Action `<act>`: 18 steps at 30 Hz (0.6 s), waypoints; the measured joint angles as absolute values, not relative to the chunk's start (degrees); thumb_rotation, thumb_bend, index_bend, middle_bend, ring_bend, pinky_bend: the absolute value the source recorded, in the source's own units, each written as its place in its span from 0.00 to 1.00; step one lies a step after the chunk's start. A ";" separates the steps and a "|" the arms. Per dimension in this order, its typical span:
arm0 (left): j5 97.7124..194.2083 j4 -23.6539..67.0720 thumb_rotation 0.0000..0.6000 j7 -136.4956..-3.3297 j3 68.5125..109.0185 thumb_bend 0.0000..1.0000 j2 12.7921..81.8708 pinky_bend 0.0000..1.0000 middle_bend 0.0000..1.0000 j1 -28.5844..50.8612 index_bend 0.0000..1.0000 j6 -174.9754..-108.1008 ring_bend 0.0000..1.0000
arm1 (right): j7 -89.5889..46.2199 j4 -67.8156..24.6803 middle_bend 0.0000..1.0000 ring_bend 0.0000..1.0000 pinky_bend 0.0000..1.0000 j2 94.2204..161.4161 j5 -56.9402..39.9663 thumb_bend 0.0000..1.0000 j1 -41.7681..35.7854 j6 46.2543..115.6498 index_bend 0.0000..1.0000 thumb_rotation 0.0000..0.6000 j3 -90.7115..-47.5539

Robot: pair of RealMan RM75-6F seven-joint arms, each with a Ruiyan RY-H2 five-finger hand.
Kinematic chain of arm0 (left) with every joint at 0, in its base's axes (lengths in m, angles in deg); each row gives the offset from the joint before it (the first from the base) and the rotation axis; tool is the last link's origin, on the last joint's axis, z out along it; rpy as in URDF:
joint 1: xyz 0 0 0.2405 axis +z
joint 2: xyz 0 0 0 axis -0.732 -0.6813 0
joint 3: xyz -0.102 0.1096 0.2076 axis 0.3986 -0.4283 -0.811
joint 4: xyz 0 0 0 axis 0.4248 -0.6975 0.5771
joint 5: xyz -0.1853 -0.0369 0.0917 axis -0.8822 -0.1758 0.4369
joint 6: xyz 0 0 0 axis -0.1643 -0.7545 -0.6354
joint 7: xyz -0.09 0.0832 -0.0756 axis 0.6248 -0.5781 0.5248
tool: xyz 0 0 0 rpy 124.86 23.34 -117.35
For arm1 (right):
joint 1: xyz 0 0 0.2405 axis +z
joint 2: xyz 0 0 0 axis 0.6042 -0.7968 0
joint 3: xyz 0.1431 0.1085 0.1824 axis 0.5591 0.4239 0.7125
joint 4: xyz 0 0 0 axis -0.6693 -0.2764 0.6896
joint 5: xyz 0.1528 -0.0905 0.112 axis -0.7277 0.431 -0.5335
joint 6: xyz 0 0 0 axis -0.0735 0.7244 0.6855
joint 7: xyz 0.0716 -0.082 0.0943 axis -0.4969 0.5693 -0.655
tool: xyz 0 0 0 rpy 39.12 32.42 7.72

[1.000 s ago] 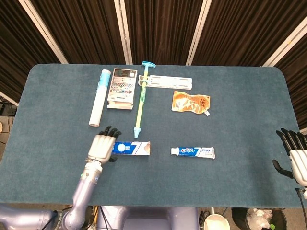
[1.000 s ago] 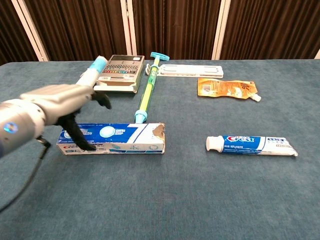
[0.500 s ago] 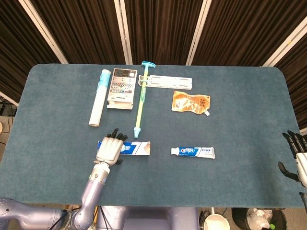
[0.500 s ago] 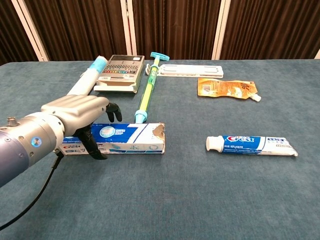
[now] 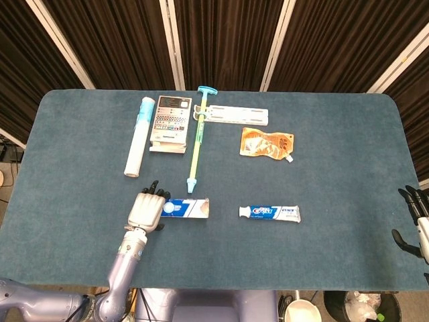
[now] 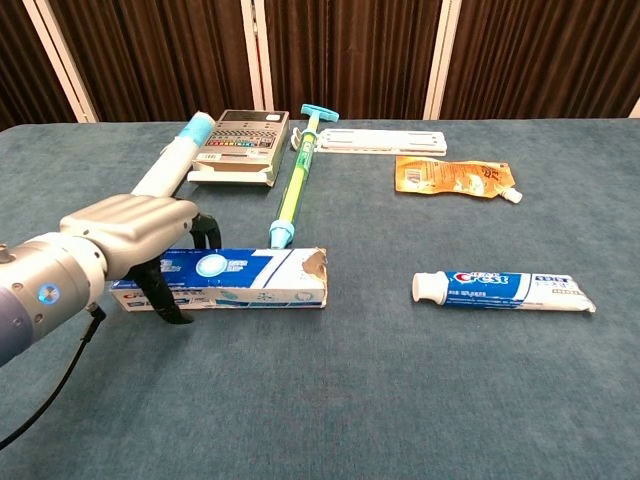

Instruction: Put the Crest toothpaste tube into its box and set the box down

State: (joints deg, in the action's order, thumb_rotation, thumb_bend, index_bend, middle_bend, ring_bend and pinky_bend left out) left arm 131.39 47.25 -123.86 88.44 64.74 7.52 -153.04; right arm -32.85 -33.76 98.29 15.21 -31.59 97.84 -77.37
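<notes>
Two task things lie in one line across the near tabletop [image 5: 335, 147] in the head view: the box [image 5: 186, 208] on the left, the toothpaste tube [image 5: 269, 213] well apart to its right, both with their long axes running left to right. The left hand [image 5: 145, 210] covers the box's left end; the right hand [image 5: 419, 225] hangs off the tabletop's right edge, fingers apart and holding nothing (so the left hand is far nearer both things).

The chest view shows what the head view hides: the left hand [image 6: 130, 235] arches over the box [image 6: 245, 278], dark fingers [image 6: 160, 290] reaching down its near face, apparently closing on it, though I cannot tell if the grip is firm. The box's torn open end faces the tube's [image 6: 505, 288] white cap.
</notes>
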 measured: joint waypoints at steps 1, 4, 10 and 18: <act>131.45 47.08 1.00 -123.68 88.34 0.01 64.74 0.26 0.29 7.59 0.30 -153.01 0.08 | -32.92 -33.65 0.08 0.06 0.00 98.33 15.25 0.35 -31.63 97.76 0.10 1.00 -77.46; 131.57 46.53 1.00 -123.45 88.08 0.07 64.82 0.26 0.31 7.66 0.30 -152.81 0.09 | -32.25 -33.98 0.08 0.06 0.00 98.58 15.15 0.35 -31.53 97.42 0.10 1.00 -77.50; 132.64 45.59 1.00 -122.35 88.26 0.12 65.40 0.26 0.33 7.49 0.31 -152.43 0.10 | -31.96 -34.09 0.08 0.06 0.00 98.53 15.18 0.35 -32.04 97.59 0.10 1.00 -77.89; 133.73 45.37 1.00 -121.69 88.79 0.12 65.67 0.26 0.34 7.38 0.32 -152.66 0.10 | -31.74 -34.08 0.08 0.06 0.00 98.77 14.98 0.35 -31.74 96.81 0.10 1.00 -77.84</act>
